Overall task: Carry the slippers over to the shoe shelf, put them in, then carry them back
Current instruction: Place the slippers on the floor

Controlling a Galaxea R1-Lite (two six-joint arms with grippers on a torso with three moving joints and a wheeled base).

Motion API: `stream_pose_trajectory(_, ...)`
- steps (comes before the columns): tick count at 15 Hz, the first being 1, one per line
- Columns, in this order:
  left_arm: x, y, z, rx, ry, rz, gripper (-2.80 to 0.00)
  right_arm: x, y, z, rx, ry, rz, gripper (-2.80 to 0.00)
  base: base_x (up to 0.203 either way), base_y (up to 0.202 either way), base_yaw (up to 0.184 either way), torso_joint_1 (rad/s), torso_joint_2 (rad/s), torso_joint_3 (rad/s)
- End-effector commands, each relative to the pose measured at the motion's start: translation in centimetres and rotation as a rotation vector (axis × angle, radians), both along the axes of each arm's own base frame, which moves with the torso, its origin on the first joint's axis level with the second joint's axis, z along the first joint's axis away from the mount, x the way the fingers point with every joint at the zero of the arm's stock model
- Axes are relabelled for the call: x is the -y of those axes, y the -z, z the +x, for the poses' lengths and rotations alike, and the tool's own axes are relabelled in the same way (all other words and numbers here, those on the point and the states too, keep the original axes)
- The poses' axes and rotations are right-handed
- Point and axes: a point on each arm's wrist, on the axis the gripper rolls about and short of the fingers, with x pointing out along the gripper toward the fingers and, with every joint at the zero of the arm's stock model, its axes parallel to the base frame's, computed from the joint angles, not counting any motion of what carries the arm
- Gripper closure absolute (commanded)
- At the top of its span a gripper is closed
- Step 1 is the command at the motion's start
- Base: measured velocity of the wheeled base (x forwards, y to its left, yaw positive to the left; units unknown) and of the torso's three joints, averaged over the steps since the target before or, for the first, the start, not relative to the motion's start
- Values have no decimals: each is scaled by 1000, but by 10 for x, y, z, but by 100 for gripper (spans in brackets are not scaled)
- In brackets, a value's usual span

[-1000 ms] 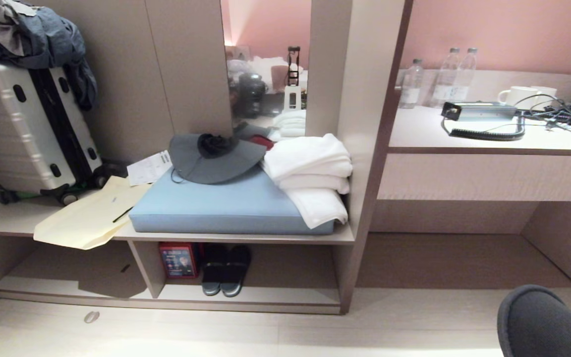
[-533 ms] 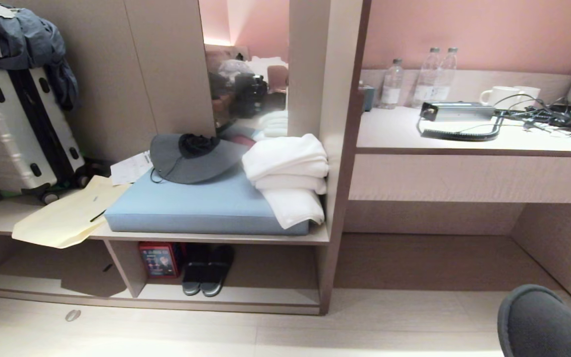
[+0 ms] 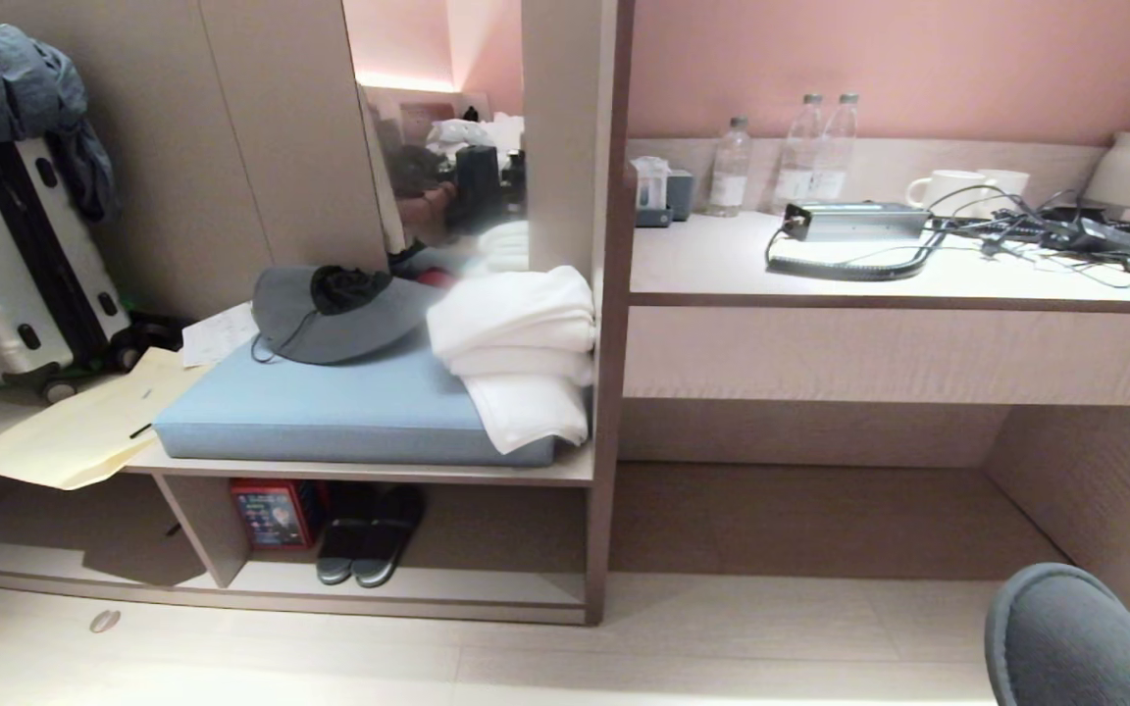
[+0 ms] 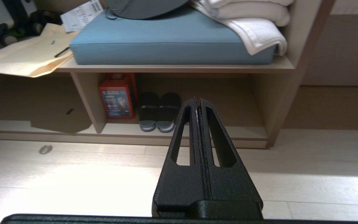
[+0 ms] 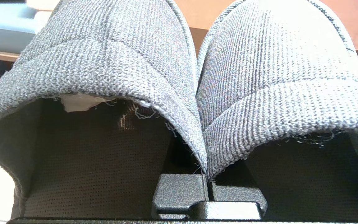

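Slippers (image 3: 1085, 637), where are they sitting?
– Both are hanging at the lower right of the head view, well apart from the shoe shelf (image 3: 487, 588). The right gripper (image 5: 208, 183) is pinching their 2 inner edges together.
– What is lying in the shelf?
– Under the blue cushion (image 3: 330, 412), a red box (image 3: 266, 512) is standing just beside another dark pair (image 3: 369, 539).
– And the left gripper (image 4: 197, 101)?
– It is hanging above the floor, fingers pressed together, holding nothing.
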Motion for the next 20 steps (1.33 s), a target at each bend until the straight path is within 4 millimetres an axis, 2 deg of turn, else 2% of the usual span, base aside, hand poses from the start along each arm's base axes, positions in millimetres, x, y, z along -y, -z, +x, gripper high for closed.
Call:
stream_pose_trajectory(1,0,0,0,-1,-1,0,0,0,0,0,0,-1,0,0,0,-199,1,7,2,-6)
stream_pose_trajectory(20,0,0,0,-4,-4,0,0,0,0,0,-1,-1,1,0,0,-186,2,2,3,2)
